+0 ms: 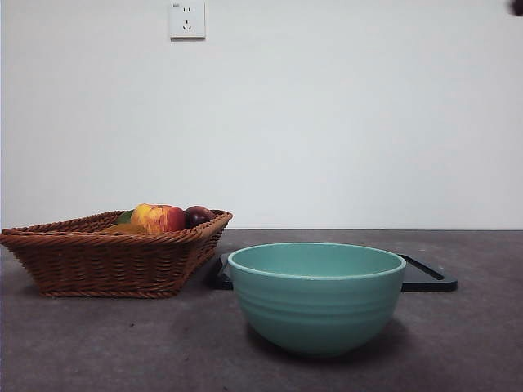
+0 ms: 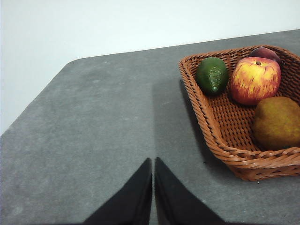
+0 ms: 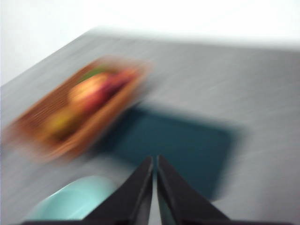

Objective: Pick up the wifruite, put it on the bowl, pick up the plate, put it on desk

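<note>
**Opening layout: fruit in the basket, both pincers closed and empty**

We see the left pincer (image 2: 153,187) above bare counter (image 2: 93,131) just beside the wicker basket (image 2: 225,140), its jaws pressed together and holding nothing. The right pincer (image 3: 154,187) hangs short of the dark rectangular plate (image 3: 187,145), jaws likewise together and empty; its view is smeared with motion blur, so we read fine detail there with caution. In the front view only a black tip shows at a top corner.

Containers. The basket holds four fruits: the dull-brown kiwifruit (image 2: 277,123) near the corner closest to the left pincer, a red-yellow apple (image 2: 255,79) behind it, a green avocado (image 2: 212,75) beside the apple, and a dark purple fruit (image 2: 266,52) at the far edge. The teal bowl (image 1: 316,298) stands in front of the plate (image 1: 429,278); we cannot see its floor from this low angle, though nothing rises above its rim.

Risks, as we judge them. The kiwifruit lies close to the basket wall and near the apple, so opened jaws could catch the wicker rim or nudge the apple instead. Its rounded skin may slip from a shallow grip. The plate lies flat, with the bowl and basket close by, so lifting it could disturb either.
</note>
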Motion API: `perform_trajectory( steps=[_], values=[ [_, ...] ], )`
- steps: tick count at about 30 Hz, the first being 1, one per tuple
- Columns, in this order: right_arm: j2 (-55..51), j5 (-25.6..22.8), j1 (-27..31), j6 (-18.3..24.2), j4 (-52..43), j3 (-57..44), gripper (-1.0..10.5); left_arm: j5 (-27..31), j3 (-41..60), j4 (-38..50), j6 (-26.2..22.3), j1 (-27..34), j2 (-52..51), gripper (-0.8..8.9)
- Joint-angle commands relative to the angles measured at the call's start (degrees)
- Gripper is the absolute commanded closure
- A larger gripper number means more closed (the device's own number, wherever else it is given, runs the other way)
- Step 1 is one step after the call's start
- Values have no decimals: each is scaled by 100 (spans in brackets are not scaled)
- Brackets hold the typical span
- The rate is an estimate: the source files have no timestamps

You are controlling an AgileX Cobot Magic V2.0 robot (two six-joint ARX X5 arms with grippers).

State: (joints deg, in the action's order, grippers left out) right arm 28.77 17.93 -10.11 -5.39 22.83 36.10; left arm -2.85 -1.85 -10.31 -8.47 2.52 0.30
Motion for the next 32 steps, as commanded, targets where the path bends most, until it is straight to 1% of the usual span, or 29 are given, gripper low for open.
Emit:
perform_trajectory(
  steps=[1, 3, 6, 12, 18, 25, 32],
  values=[
    [-610, -431, 492, 181, -710, -649, 938, 13, 118, -44, 15, 13, -13, 806],
    [-1196, -739, 817, 223, -1185, -1283, 938, 13, 118, -44, 15, 13, -13, 806],
    [-1738, -907, 1045, 319, -1580, -1853, 938, 13, 118, -44, 15, 13, -13, 806],
    [-2527, -925, 1213, 352, -1902, -2684, 938, 11, 118, -44, 15, 13, -13, 806],
    [-2813, -944, 1217, 348, -2026, -3233, 938, 13, 118, -44, 15, 13, -13, 806],
    [-2857, -938, 1213, 310, -2002, -3517, 938, 13, 118, -44, 15, 13, -13, 806],
    [-2857, -940, 1213, 286, -1537, -3547, 939, 13, 118, -44, 15, 13, -11, 806]
  ],
)
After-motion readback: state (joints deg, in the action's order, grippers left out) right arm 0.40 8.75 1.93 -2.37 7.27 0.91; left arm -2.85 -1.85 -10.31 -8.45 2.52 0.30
